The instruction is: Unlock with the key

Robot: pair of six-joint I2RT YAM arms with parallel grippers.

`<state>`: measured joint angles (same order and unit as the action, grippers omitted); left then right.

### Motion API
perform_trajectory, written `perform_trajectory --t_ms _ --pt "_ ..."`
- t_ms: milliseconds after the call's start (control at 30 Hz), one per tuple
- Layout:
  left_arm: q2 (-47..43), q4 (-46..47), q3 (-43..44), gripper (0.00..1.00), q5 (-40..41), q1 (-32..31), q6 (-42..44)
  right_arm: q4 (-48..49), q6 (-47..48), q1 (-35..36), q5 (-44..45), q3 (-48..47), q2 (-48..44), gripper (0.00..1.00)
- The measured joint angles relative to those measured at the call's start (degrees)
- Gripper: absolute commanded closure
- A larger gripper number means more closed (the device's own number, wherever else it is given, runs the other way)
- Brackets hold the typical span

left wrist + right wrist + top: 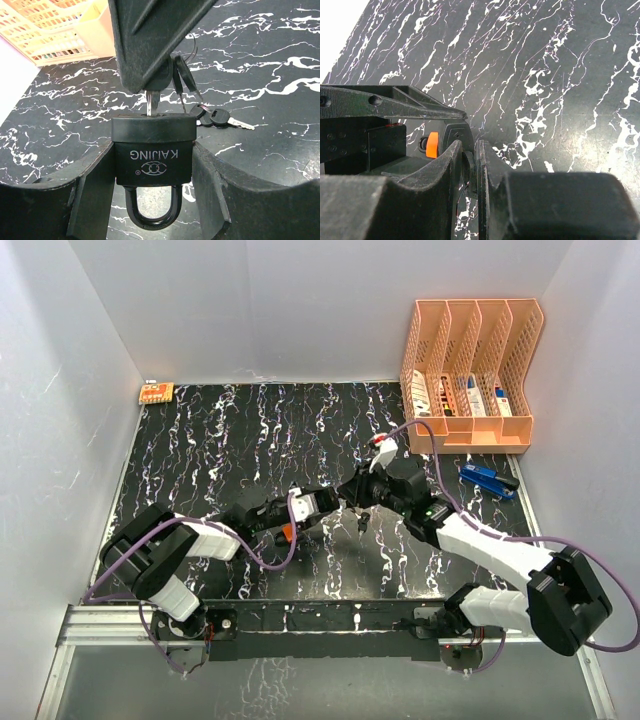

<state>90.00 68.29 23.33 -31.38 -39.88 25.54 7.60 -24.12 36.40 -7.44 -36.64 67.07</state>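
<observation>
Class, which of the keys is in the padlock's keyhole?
The key held by the right tool; the other keys hang beside it or lie on the table.

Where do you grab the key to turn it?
Pinch the key by its flat head, on both faces, coming from the keyhole end of the lock, opposite the shackle. Its blade is in the keyhole, so only the head end sticks out.

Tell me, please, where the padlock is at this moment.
In the left wrist view the padlock sits centre frame, gripped in the left end effector, the key inserted in its upper face.
</observation>
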Motion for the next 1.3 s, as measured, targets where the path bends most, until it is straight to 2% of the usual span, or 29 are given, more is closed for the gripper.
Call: perform_trajectory --t_ms 533,800,1067,1300 --pt "0.00 -5.84 4.24 1.00 3.50 -0.59 -2.82 0.35 -0.13 0.28 1.55 -3.89 5.84 1.00" --pt "0.00 -4.76 4.33 1.00 8.09 -1.62 -8.98 2.12 -0.96 0.17 2.64 -4.39 6.62 1.00" --pt "-1.03 -4.81 4.31 1.00 21.31 -5.73 -14.84 3.32 -2.01 -0.07 4.09 -6.93 9.11 1.00" --pt "-2.60 -6.73 4.44 1.00 36.85 -9.35 -15.28 -0.83 -3.91 -0.07 3.32 -15.13 15.56 1.00"
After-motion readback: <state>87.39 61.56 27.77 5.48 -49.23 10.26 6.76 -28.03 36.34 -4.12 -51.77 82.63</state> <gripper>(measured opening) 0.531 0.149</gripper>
